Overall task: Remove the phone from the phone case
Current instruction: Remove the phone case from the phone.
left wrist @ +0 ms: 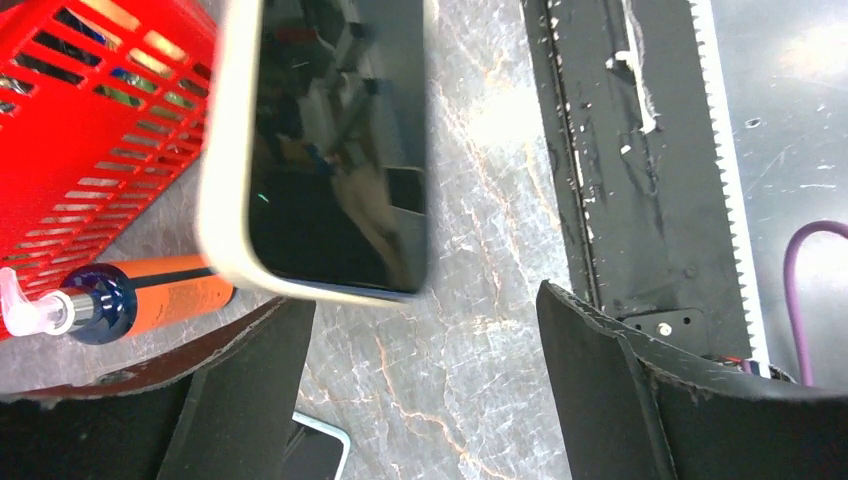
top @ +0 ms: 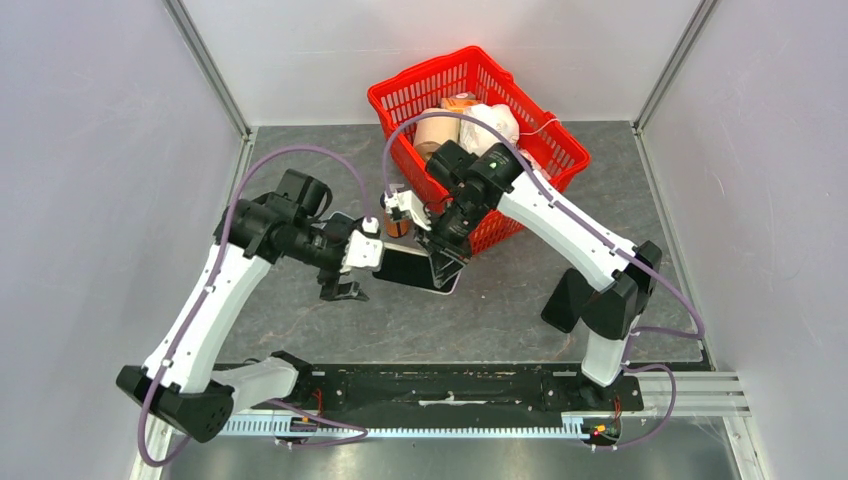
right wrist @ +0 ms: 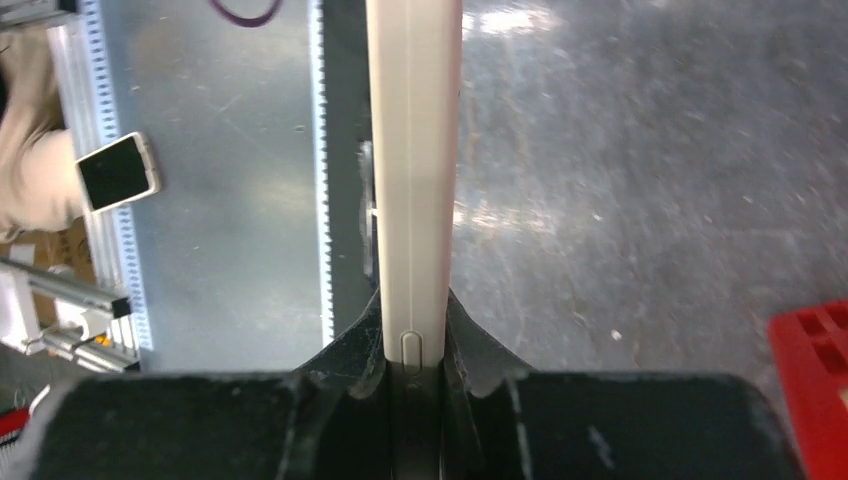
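Above the worktop (top: pixel 500 320) beside the red basket (left wrist: pixel 90 130), phone (left wrist: pixel 340 170) sits in cream phone case (left wrist: pixel 225 190), right gripper (right wrist: pixel 415 350) jaws pinching that case's edge, left gripper (left wrist: pixel 422 305) jaws spread nearby: removal outstanding.

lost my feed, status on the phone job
Left hand open, short of phone. Right hand shut on phone, case on. Orange bottle beside basket, not blocking.

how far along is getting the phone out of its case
Done: the right gripper clamps the cream phone case by its edge, holding it off the table. In hand: the left gripper stands open at the free end, touching nothing. Left: the phone looks still seated in the case, so the separating remains.
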Robot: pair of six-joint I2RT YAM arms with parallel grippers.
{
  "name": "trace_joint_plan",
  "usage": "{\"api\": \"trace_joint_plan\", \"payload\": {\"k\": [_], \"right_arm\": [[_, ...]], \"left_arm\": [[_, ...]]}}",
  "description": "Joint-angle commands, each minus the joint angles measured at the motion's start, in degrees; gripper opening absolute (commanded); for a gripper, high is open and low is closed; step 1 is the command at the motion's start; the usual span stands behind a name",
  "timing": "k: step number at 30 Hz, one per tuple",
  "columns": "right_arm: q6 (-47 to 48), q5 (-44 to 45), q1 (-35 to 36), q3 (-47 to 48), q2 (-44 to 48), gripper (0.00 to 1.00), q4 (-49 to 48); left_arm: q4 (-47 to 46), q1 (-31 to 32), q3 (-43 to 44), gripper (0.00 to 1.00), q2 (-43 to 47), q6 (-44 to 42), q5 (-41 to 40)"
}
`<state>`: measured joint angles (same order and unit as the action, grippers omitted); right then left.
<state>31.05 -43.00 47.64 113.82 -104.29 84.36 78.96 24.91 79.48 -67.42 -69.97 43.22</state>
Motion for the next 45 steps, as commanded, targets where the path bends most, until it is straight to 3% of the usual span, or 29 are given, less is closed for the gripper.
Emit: {"api": "trace_joint_plan", "payload": {"k": [1,6,9,15,19,23,29,45], "right_arm": [[-0.1,3.6,-2.7,-0.6,2.2,0.0,-3.6],[0.3,4.0,-3.4,-1.1,2.3,0.0,-3.8],[0.4,3.7,-3.4,-1.2,2.3,0.0,-3.8],[0.7,2.3,-3.4,-1.2,3.2,0.0,-3.8],[0.7,1.7,-3.5,-0.8,3.8,0.0,-3.4],[0.6,1.4,-3.3,-0.1,4.1,0.0,-3.3],[0.5,0.8,-3.2,1.2,3.6,0.0,-2.8],[0.5,0.7,-2.9,1.0,3.0,0.0,-2.8]], "left_arm": [[4.3,-0.4,2.3,0.88,3.9,0.5,6.4],[5.0,-0.4,3.0,0.88,3.9,1.4,7.5],[-0.5,-0.9,3.1,0.88,3.9,7.8,8.8],[-19.2,-4.7,2.3,0.87,3.7,31.6,10.9],[-32.2,-7.5,2.1,0.86,2.8,50.9,6.1],[-33.1,-8.4,1.9,0.85,1.4,56.7,11.9],[-41.9,-8.4,-3.8,0.78,1.0,69.4,18.8],[-41.5,-8.4,-9.6,0.52,0.5,70.7,23.4]]}}
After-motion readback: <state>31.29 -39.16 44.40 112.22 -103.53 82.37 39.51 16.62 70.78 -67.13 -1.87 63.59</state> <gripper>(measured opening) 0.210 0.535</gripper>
